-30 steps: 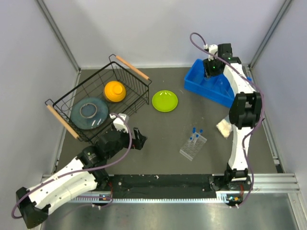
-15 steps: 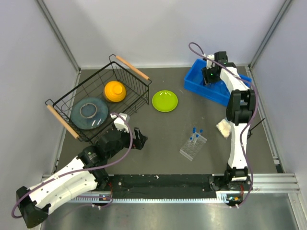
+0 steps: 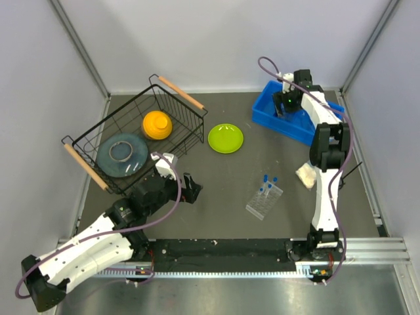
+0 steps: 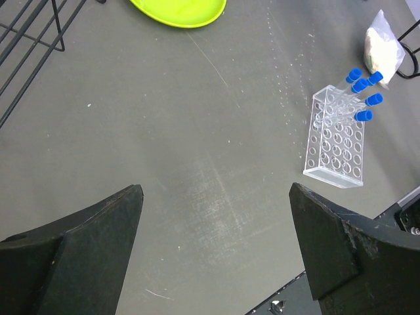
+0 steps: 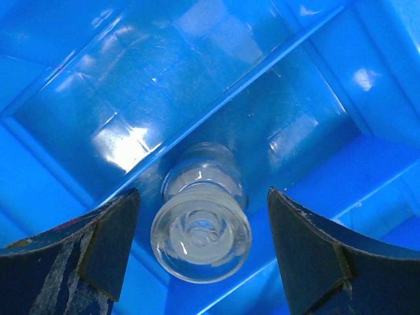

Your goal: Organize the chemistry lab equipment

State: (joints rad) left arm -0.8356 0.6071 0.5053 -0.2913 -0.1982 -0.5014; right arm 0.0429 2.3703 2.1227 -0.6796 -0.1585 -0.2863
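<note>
A small clear cup [image 5: 200,226] lies inside the blue bin [image 5: 79,59], between the fingers of my right gripper [image 5: 202,192]. That gripper is open, with a gap on each side of the cup. From above, the right gripper [image 3: 287,105] sits over the bin [image 3: 266,113] at the back right. The clear grid rack [image 3: 264,200] with blue-capped tubes [image 4: 362,84] stands mid-table. A white-filled packet [image 3: 306,176] and a thin black loop [image 4: 413,59] lie to the rack's right. My left gripper [image 3: 190,189] hovers open over bare table, holding nothing.
A lime-green plate [image 3: 226,138] lies at the centre back. A black wire basket [image 3: 167,98] at the back left holds an orange dome [image 3: 157,125] and a grey-blue dish [image 3: 123,153]. Grey walls close in the table on three sides.
My right gripper has come down into the blue bin and its jaws have spread, letting go of the clear cup. The left arm has barely moved.
</note>
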